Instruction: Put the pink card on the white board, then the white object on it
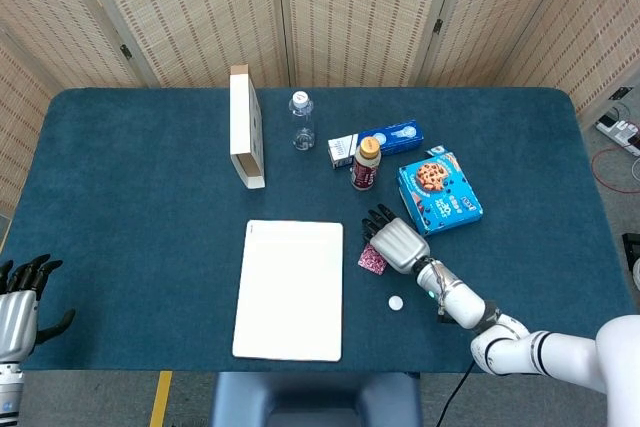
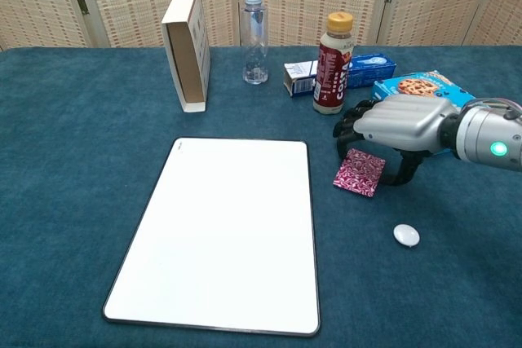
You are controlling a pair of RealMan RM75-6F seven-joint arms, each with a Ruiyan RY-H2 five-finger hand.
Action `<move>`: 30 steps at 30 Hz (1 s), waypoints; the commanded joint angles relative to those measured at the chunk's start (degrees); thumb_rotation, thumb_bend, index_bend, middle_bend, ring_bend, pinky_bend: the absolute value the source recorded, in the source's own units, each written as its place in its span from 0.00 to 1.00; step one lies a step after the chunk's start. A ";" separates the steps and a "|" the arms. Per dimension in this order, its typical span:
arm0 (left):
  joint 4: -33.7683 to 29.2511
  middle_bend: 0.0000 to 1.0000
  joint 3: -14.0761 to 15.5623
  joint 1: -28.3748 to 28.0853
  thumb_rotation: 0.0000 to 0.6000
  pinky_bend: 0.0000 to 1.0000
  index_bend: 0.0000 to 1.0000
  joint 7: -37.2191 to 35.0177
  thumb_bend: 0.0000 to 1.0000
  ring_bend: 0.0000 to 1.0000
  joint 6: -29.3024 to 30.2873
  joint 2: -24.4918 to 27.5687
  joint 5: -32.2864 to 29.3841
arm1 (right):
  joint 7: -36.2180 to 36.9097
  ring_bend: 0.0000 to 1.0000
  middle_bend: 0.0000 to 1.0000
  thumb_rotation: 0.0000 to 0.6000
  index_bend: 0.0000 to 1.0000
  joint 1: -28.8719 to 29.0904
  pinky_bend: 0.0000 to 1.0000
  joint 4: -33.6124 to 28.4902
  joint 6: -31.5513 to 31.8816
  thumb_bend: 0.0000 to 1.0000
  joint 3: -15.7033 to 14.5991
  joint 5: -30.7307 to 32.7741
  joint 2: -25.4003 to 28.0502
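The fingers (image 2: 349, 124) of the right hand (image 2: 397, 125) were seen curled downward over the far edge of the pink card (image 2: 359, 173), with the thumb lowered toward the cloth just to the card's right; whether the fingertips were touching the card could not be told, and nothing was seen clamped in them. The card was found lying flat on the blue table (image 2: 81, 169), just beside the right edge of the white board (image 2: 224, 230) and not on it. The white object (image 2: 406, 235), a small round piece, was seen on the cloth near the card, on the side nearer the robot and slightly to its right, apart from both the card and the hand. In the head view the same right hand (image 1: 399, 244) was shown above the card (image 1: 372, 259), with the white object (image 1: 396, 302) below it and the board (image 1: 291, 289) to its left. The left hand (image 1: 18, 305) was seen at the table's near left corner, well apart from everything, its fingers spread and holding nothing. Beyond the right hand, a brown bottle (image 2: 332, 63), a blue cookie box (image 2: 416, 87), a clear water bottle (image 2: 255, 37) and an upright tan box (image 2: 186, 48) were seen.
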 commanded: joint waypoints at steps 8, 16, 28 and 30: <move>-0.63 0.18 -0.14 -0.04 1.00 0.00 0.22 0.42 0.29 0.17 0.29 0.31 0.18 | -0.82 0.02 0.15 1.00 0.41 1.65 0.00 -5.88 1.55 0.37 1.64 -3.26 1.05; -1.21 0.18 -0.17 0.10 1.00 0.00 0.22 0.58 0.29 0.17 0.82 0.70 0.53 | -3.76 0.02 0.15 1.00 0.40 6.33 0.00 -5.58 -2.22 0.36 4.32 -1.19 -3.65; -1.00 0.18 -0.08 0.65 1.00 0.00 0.22 -0.01 0.29 0.17 1.06 1.01 0.01 | -7.57 0.00 0.09 1.00 0.00 9.72 0.00 -5.98 -2.87 0.37 5.48 3.48 -6.35; -0.99 0.18 0.02 0.56 1.00 0.00 0.22 0.08 0.29 0.17 0.84 1.07 0.15 | -6.99 0.00 0.09 1.00 0.00 8.89 0.00 -7.44 -1.58 0.37 4.86 2.81 -5.17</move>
